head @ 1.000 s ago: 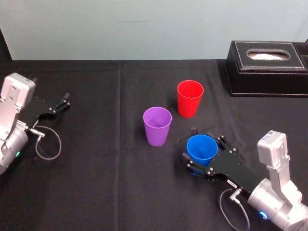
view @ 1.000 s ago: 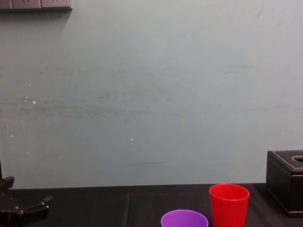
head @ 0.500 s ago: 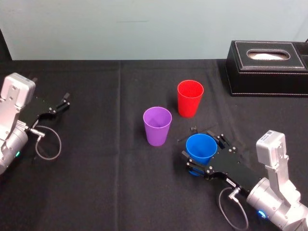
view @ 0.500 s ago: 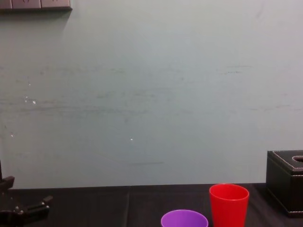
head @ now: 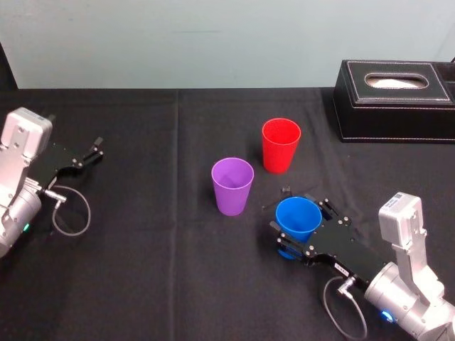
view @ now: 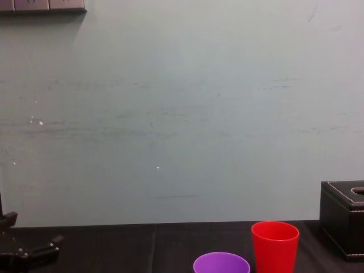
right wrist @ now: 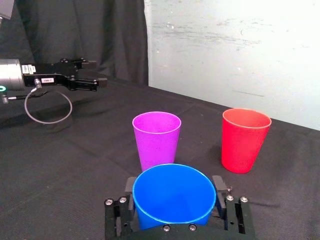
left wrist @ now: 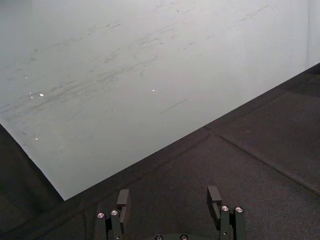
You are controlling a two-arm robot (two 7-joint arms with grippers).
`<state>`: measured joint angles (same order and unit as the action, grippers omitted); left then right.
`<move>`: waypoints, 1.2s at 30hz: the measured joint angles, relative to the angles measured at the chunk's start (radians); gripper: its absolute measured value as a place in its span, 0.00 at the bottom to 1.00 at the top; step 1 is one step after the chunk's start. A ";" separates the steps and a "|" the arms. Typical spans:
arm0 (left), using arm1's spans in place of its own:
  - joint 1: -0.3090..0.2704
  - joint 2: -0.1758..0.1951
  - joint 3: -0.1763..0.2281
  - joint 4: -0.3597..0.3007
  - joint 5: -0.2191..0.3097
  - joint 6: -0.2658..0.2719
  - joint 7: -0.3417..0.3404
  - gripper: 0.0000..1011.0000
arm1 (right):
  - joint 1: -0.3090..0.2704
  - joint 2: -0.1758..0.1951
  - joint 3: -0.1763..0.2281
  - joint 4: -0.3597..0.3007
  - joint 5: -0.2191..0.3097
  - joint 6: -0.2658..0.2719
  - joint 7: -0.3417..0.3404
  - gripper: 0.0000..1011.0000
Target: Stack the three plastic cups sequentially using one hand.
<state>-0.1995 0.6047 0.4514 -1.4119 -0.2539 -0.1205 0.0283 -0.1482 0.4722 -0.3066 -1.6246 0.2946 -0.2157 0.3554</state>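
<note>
A: where's the blue cup (head: 298, 217)?
B: front right of the black table (head: 156, 284), mouth up, between the right gripper (right wrist: 173, 184) jaws, which are closing on its two sides. can't tell if the base is off the cloth

A: other two?
B: purple cup (head: 232, 186) is near it on the robot's left. red cup (head: 281, 145) is farther back. both upright, free, apart from each other

A: left arm?
B: left gripper (left wrist: 168, 197) parked far left over the table, jaws apart, nothing in them

A: step?
B: looks like the first stack, blue into purple, purple being nearest

A: tips?
B: raise the base above the purple rim before going sideways. keep it upright, centre it over the mouth, lower straight, let go only once nested. thin plastic, so squeeze lightly. clip the rim and purple probably tips
</note>
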 joint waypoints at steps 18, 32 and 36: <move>0.000 0.000 0.000 0.000 0.000 0.000 0.000 0.99 | 0.000 -0.003 0.008 -0.007 -0.001 0.003 0.001 0.75; 0.000 0.000 0.000 0.000 0.000 0.000 0.000 0.99 | 0.069 -0.034 0.046 -0.039 -0.019 0.071 0.022 0.74; 0.000 0.000 0.000 0.000 0.000 0.000 0.000 0.99 | 0.102 -0.047 0.049 -0.036 -0.022 0.094 0.021 0.74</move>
<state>-0.1995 0.6047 0.4514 -1.4120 -0.2539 -0.1205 0.0283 -0.0464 0.4249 -0.2581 -1.6610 0.2722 -0.1214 0.3764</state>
